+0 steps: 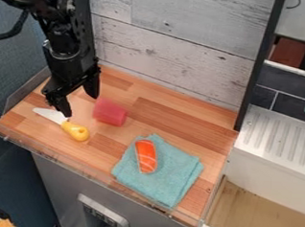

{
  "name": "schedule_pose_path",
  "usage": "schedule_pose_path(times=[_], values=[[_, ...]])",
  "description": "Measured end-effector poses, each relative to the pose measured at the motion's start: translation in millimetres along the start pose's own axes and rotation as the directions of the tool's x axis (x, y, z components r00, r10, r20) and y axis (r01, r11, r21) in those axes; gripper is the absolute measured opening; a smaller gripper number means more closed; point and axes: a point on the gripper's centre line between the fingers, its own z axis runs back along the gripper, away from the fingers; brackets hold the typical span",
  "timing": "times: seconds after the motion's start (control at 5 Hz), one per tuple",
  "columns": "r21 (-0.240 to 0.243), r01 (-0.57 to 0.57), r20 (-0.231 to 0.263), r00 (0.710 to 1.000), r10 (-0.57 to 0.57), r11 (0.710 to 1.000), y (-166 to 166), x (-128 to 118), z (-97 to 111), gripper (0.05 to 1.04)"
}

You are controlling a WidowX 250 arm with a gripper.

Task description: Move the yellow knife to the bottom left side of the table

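Hanging over the left part of the desk [183, 124], the black end effector [79, 105] stands open, its two fingers apart. Its nearer fingertip is at the yellow knife [76, 131], close to where blade meets handle; whether they touch, I cannot tell. The knife lies on the left side of the desk, near the front edge, pale blade toward the back left. Just right of the end effector is a reddish-pink cup-like piece [110, 112]. Farther right, a folded teal cloth [167, 184] carries an orange, white-striped piece of toy food [146, 157].

The desk has striped, warm-brown wood and a clear rim [53, 156] along its front and left. Behind stands a wall of whitish, weathered planks [185, 23], ended by a black post [256, 77]. Beyond are dark tiles [289, 102] and a white ribbed drainboard [279, 136]; blue-grey fabric [13, 67] covers the left.
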Motion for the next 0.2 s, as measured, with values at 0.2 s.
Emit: schedule_pose_path(times=[0.2], values=[[0.0, -0.003, 0.0, 1.0, 0.003, 1.0, 0.0, 0.0, 0.0, 1.001]])
